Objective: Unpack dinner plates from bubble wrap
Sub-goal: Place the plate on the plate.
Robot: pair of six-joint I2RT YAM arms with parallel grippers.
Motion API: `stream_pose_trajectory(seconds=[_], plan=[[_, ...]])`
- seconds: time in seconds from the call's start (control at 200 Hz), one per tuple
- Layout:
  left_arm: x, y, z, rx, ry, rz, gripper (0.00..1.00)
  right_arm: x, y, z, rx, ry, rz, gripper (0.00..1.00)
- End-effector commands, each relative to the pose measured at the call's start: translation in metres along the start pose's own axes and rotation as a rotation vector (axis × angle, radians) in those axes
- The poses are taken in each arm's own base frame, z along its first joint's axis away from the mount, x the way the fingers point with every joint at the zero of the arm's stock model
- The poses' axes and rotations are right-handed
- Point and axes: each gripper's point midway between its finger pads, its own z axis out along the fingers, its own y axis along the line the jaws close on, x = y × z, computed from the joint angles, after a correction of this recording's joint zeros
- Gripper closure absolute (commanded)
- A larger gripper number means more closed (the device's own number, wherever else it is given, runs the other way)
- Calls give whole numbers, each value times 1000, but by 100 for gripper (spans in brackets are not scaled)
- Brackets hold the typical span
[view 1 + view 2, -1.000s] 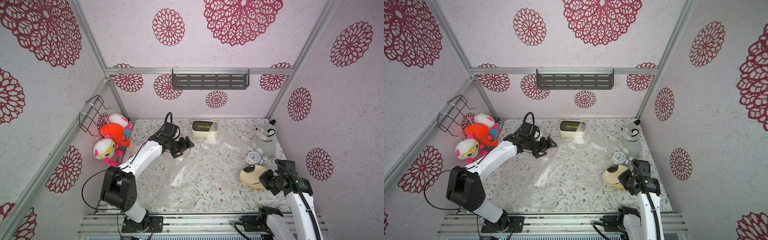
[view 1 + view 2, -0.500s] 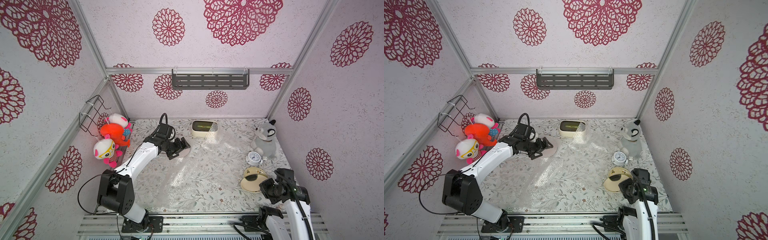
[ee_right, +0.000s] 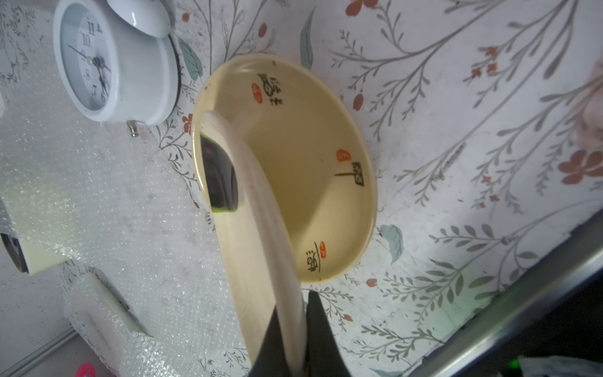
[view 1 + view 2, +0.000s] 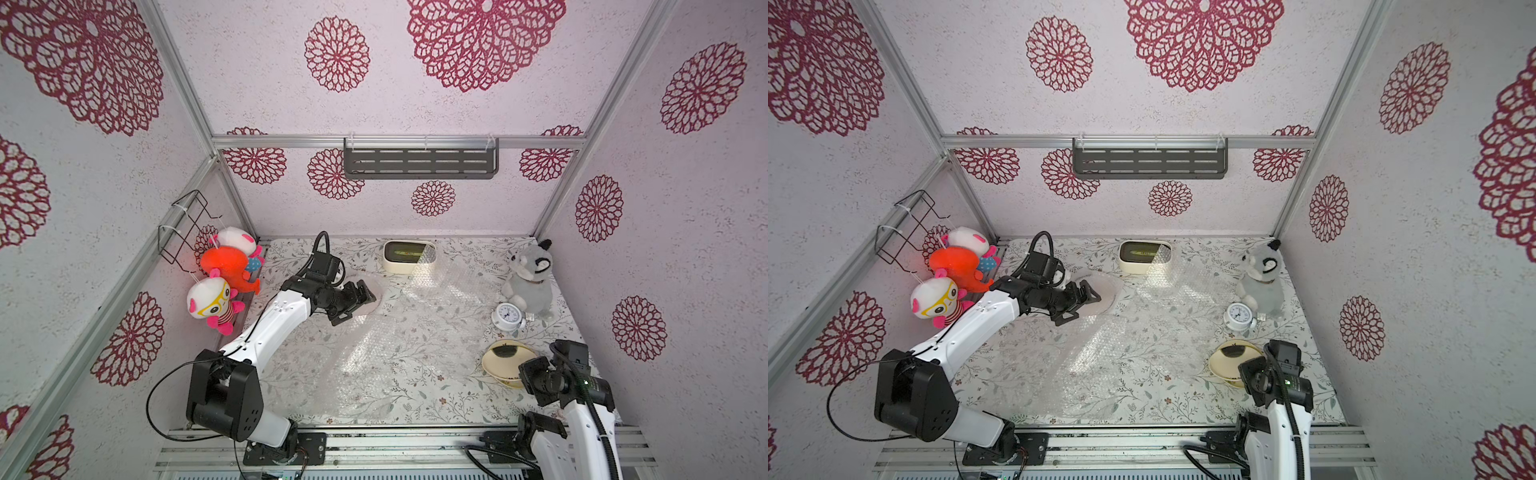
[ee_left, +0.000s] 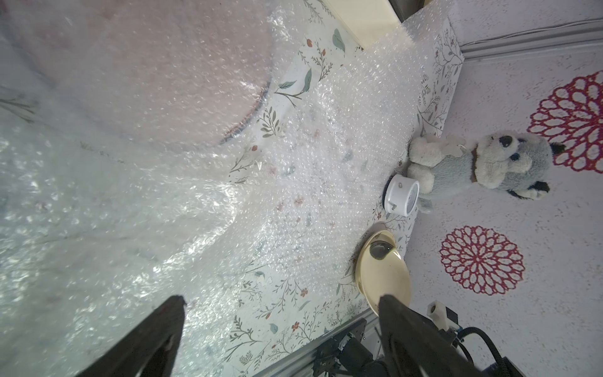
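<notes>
Right hand (image 3: 293, 306), withdrawn, pinches a dinner plate (image 3: 261, 228) by the clock (image 3: 98, 65) — left hand (image 5: 282, 297) gapes.

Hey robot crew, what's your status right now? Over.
Left gripper open near bubble-wrapped plate. Right gripper shut on tilted cream plate, over flat cream plate. Alarm clock close beside them.

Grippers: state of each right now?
Left gripper: open, empty, above the bubble wrap.
Right gripper: shut on a cream dinner plate, at its rim.
</notes>
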Motion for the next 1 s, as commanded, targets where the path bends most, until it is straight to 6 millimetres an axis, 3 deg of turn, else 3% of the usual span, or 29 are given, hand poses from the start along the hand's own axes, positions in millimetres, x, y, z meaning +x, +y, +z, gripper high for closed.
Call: stream_pose_trajectory(seconds=[0.0,0.335,0.52,0.991], plan=[[0,-1,-10,1,-21,16,4,-2,-2,-1,7,-4,40,96],[18,43,-17,-157,-5,-8,2,-1,-11,5,14,17,72,91],[22,47,-14,-153,5,-25,2,0,-17,4,32,19,71,61],[26,50,-14,-140,-2,-35,1,9,-20,-8,29,37,67,37]])
